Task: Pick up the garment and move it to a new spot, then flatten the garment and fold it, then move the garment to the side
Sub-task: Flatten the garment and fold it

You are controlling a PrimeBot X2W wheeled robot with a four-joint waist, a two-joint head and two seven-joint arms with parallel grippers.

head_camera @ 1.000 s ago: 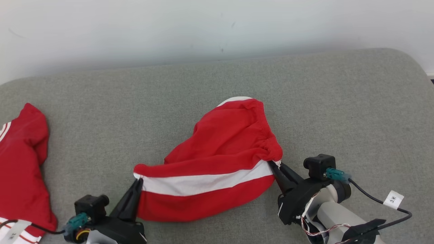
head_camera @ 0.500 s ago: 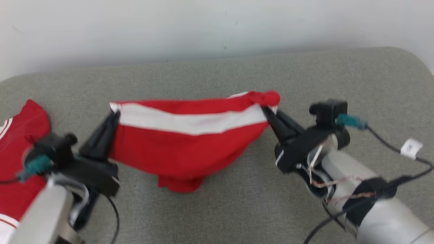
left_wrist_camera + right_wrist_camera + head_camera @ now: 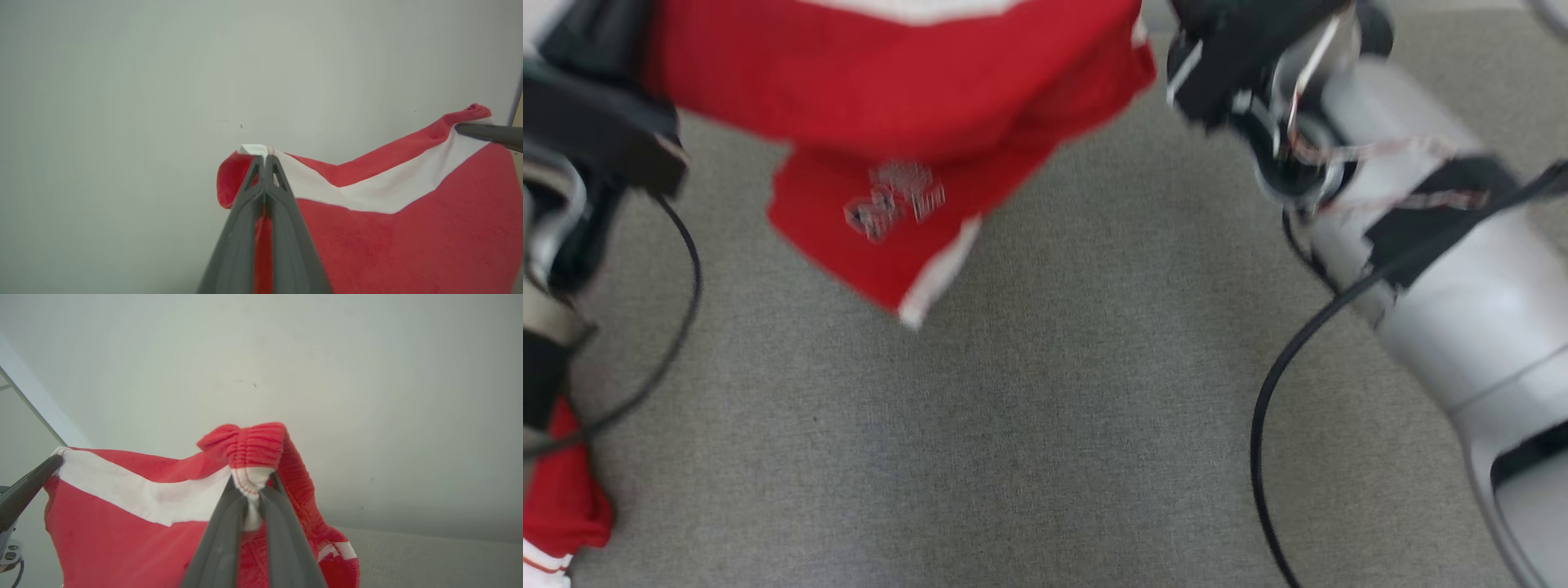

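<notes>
L claw [image 3: 264, 157] is pinched tight on the white corner of the garment [image 3: 408, 237], fingers pressed together w/ just cloth btwn them. R claw [image 3: 250, 486] is clamped on the other top corner, the bunched elastic waistband, fingers a touch apart round the wad. So the garment hangs btwn the two claws, held up in the air. Its top edge & white stripe run claw to claw, and that's its long axis: side to side across the robot's front, sagging a bit mid-span. Rest of the cloth drops below both claws. In head view the lower part, w/ a small white print and a white-trimmed hem, dangles toward the robot's left and looks clear of the grey worktop [image 3: 1045, 441] beneath, tho blur makes it hard to be sure. Neither arm is nearer, each has its own corner. The carry to a new spot prob. needs both moving together w/ the span kept taut, else the stripe edge slumps or a corner pulls out. Off at the robot's left on the worktop lies a second red cloth [image 3: 560, 498], well apart from the hanging one. Behind it all, plain pale wall [image 3: 122, 102].
</notes>
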